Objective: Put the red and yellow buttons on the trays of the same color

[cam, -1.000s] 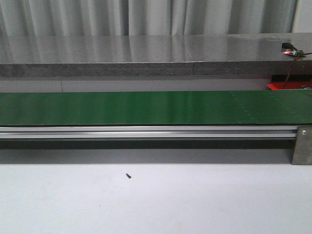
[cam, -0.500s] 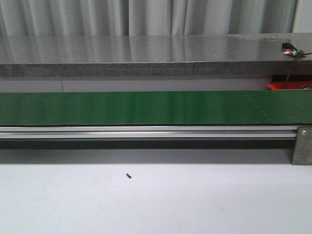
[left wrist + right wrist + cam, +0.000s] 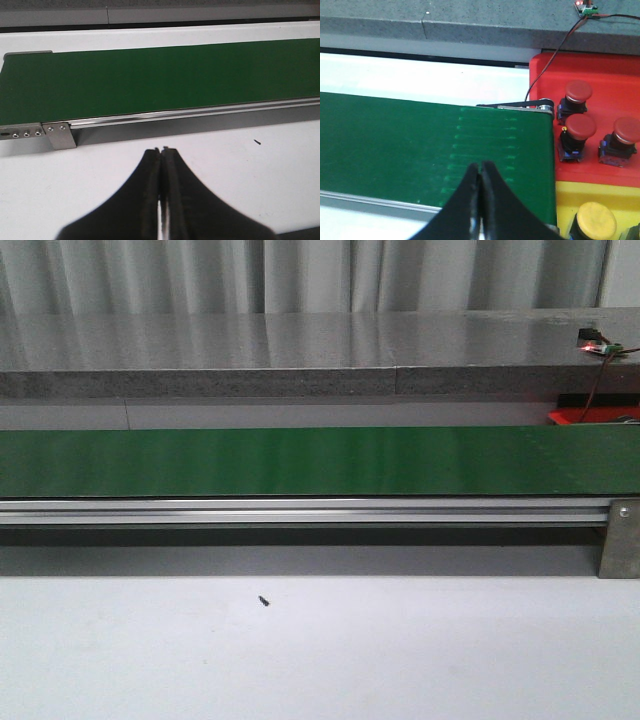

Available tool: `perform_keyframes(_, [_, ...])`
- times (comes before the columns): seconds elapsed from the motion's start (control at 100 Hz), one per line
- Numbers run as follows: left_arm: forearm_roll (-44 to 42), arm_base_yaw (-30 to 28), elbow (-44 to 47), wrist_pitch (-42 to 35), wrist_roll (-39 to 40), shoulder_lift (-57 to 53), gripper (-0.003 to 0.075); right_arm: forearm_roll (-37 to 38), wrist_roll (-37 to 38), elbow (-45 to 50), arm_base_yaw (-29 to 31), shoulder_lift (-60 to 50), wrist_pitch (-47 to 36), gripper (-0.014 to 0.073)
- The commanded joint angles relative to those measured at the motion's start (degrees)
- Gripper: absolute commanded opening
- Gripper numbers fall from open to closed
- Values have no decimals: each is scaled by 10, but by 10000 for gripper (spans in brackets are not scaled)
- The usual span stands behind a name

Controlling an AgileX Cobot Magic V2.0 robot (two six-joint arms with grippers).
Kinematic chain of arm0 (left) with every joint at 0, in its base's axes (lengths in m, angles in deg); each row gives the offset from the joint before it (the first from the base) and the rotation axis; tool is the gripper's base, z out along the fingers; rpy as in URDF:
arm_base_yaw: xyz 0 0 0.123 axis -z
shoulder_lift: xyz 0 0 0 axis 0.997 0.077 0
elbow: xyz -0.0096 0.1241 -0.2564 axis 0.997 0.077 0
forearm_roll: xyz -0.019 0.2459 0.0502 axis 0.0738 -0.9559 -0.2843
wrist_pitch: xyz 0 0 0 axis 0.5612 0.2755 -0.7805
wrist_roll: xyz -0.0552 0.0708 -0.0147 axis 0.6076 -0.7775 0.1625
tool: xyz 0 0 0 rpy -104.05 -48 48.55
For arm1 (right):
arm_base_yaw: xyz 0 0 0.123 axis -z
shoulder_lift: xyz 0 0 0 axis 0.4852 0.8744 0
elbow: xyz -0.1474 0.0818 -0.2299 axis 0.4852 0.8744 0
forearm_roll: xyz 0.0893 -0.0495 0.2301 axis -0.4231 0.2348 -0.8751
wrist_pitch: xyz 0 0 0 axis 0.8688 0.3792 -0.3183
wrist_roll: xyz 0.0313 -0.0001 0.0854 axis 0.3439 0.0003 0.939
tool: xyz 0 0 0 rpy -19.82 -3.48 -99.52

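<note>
Three red buttons (image 3: 578, 92) (image 3: 579, 128) (image 3: 626, 131) stand on the red tray (image 3: 547, 70) past the end of the green belt (image 3: 395, 145). A yellow button (image 3: 593, 219) sits on the yellow tray (image 3: 565, 200) beside it. My right gripper (image 3: 480, 165) is shut with nothing in it, above the belt near its end. My left gripper (image 3: 160, 150) is shut and empty over the white table, in front of the belt's other end (image 3: 100, 80). In the front view only a corner of the red tray (image 3: 590, 416) shows; neither gripper appears there.
A long green conveyor belt (image 3: 320, 460) with an aluminium rail (image 3: 300, 510) crosses the table. A grey ledge (image 3: 300, 350) runs behind it, carrying a small circuit board (image 3: 595, 340) with a wire. A tiny dark speck (image 3: 263, 601) lies on the white table.
</note>
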State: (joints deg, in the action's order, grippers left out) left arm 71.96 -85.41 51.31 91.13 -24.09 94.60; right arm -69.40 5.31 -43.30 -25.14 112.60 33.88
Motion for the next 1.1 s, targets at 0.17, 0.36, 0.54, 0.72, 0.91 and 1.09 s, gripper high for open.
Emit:
perform_keyframes(0.17, [13, 4, -14, -34, 1, 4, -20, -6, -4, 21, -1, -124, 22, -60])
perform_keyframes(0.36, [13, 4, -14, -35, 1, 4, -20, -6, -4, 50, -1, -192, 38, -60])
perform_keyframes(0.54, [13, 4, -14, -34, 1, 4, -20, -14, -4, 58, -1, -224, 53, -60])
perform_keyframes(0.72, [13, 4, -15, -34, 25, 12, -20, -14, -4, 58, -1, -226, 54, -60])
perform_keyframes(0.91, [-28, 4, -34, -46, 83, 73, -20, -14, -4, 58, -1, -226, 54, -60])
perform_keyframes(1.09, [-50, 4, -71, -92, 105, 166, -20, -14, -4, 58, -1, -226, 54, -60])
